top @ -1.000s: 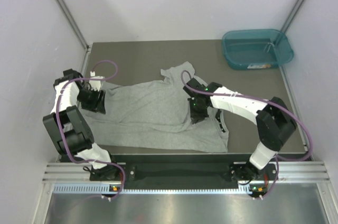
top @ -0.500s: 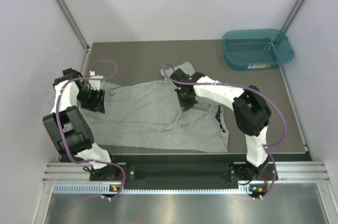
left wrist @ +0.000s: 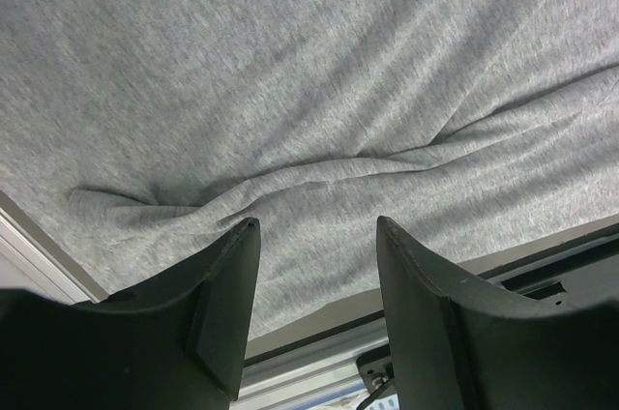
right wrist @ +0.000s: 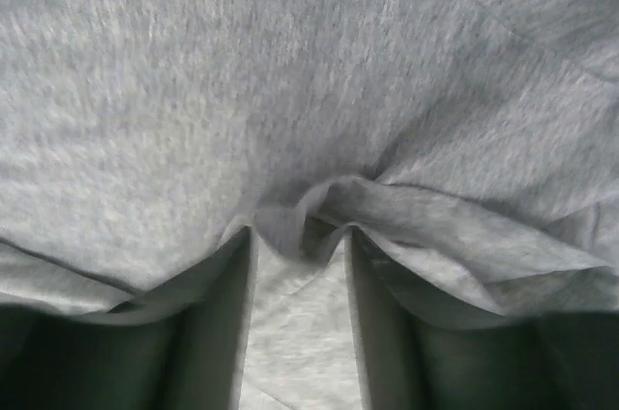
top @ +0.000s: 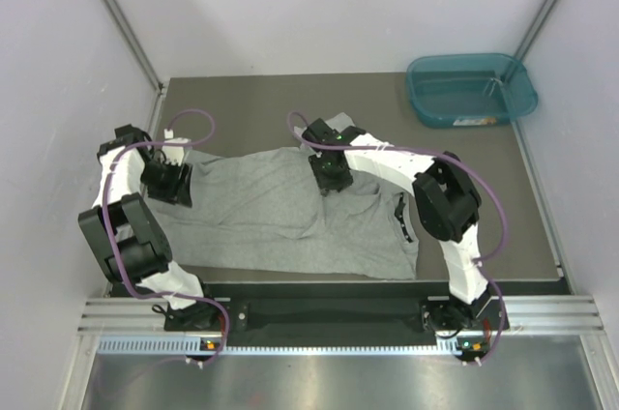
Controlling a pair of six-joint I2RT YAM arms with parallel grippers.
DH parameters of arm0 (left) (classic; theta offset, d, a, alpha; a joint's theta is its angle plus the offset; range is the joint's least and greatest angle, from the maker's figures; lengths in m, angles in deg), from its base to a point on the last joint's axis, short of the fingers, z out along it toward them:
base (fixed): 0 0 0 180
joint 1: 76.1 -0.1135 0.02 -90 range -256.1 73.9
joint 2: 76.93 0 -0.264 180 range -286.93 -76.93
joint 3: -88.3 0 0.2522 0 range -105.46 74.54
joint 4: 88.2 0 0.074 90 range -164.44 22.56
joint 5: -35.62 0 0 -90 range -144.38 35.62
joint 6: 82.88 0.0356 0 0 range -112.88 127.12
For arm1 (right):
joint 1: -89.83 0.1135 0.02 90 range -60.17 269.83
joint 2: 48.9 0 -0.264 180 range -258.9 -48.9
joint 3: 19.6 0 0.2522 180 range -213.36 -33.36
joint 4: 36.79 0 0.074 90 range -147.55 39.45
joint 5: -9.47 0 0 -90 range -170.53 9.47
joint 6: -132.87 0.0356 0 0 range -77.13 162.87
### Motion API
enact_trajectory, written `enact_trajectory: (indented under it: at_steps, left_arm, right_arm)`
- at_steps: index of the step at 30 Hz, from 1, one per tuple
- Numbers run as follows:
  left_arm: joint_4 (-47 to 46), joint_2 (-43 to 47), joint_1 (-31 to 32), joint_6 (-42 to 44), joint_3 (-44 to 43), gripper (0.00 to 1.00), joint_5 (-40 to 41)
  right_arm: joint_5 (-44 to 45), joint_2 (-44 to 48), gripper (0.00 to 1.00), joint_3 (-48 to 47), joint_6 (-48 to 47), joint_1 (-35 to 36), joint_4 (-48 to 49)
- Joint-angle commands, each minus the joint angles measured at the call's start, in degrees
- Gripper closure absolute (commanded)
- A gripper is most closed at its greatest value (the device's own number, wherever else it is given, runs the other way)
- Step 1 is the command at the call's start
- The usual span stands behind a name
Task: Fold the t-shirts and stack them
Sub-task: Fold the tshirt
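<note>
The dark tabletop [top: 242, 101] shows uncovered beyond the t-shirt [top: 261, 207], which lies spread and rumpled across the middle, its near hem close to the front edge. A teal tub [top: 471, 89] sits in the far right corner. My right hand [right wrist: 298, 231], fingers opening, is over a pucker near the shirt's far edge. My left hand [left wrist: 317, 226] stands wide over its left edge.

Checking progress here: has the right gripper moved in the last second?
Yes. Judged against the teal tub, the right gripper went left over the t-shirt and slightly toward the far edge.
</note>
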Motion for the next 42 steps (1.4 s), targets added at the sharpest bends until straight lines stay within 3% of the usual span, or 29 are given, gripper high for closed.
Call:
enact_trajectory:
  at_steps: [1,3,6,8,11,16,27,31,34,35,38,39,42]
  left_arm:
    - [-1.0,-0.2,-0.7,-1.2,-2.6,0.44,-0.7]
    - [-3.6,-0.2,-2.0,-4.3,-3.4,0.44,-2.4]
    - [-9.4,-0.5,-4.2,-10.1,-5.1,0.42,-3.8]
    - [-12.7,-1.7,-4.8,-13.5,-6.0,0.41,-2.8]
    - [-20.8,-4.2,-5.6,-20.9,-8.2,0.37,2.1]
    - [-28.8,-10.8,-6.0,-25.6,-11.8,0.35,7.0]
    - [-30.5,-26.1,-5.8,-24.5,-21.2,0.35,-4.0]
    - [-30.9,-27.7,-5.8,-24.7,-22.5,0.35,-6.4]
    - [-31.1,-28.9,-5.3,-24.1,-23.5,0.35,-7.6]
    - [-31.0,-29.4,-5.2,-23.8,-24.2,0.35,-7.7]
    - [-29.6,-31.5,-4.4,-22.7,-25.9,0.35,-7.8]
    - [-29.1,-32.3,-4.1,-22.6,-26.3,0.35,-8.4]
    - [-29.5,-33.3,-2.1,-21.3,-26.6,0.35,-8.1]
  right_arm:
    - [0.6,-0.4,0.46,-5.1,-2.0,0.5,0.3]
    - [0.3,0.7,0.31,-7.2,-2.0,-0.4,-0.2]
    - [-1.1,2.9,0.2,-10.9,-2.7,-2.9,1.1]
    - [-1.9,3.6,0.16,-12.4,-2.9,-4.8,2.5]
    - [-4.2,3.2,0.17,-12.5,-2.0,-11.2,6.0]
    - [-2.7,-3.3,0.39,-16.0,1.1,-17.6,11.5]
    - [-6.1,-25.0,0.41,-37.6,6.5,-23.0,12.8]
    - [-8.0,-27.6,0.44,-38.5,8.4,-23.0,14.1]
    - [-9.0,-28.6,0.57,-38.0,9.1,-23.2,15.9]
    - [-10.6,-28.9,0.71,-37.9,9.3,-23.4,16.4]
    - [-13.9,-29.0,0.96,-37.6,10.8,-23.6,19.1]
    - [-14.3,-28.0,1.0,-36.3,11.2,-23.8,20.5]
    - [-14.7,-24.8,1.0,-32.1,12.1,-23.9,23.5]
